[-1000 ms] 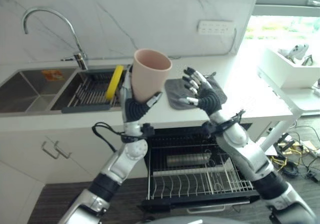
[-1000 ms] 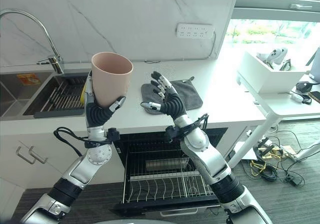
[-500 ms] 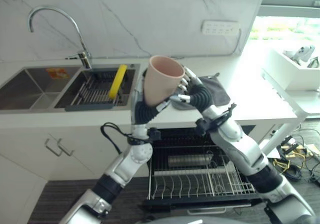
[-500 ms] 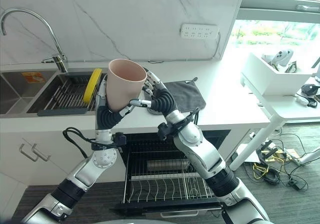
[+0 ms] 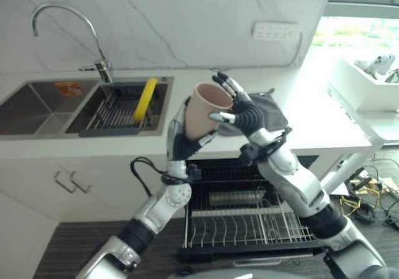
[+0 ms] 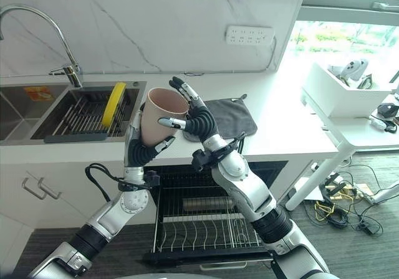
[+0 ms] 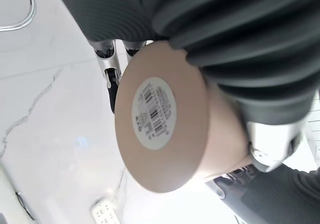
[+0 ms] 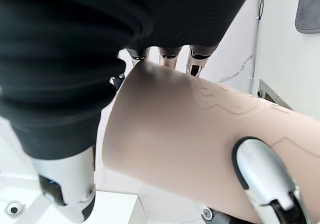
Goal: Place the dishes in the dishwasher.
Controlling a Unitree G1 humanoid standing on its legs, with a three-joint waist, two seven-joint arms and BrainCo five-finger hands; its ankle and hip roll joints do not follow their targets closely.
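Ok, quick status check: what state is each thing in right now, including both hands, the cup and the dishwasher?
Cup: upright, off the counter, mouth up, between both hands.
Left hand: shut on the cup's lower part.
Right hand: against the cup's rim side, fingers straight.
Dishwasher rack: pulled out, mostly empty.
Yellow plate: on edge in the sink rack.
Grey cloth: flat on the counter.
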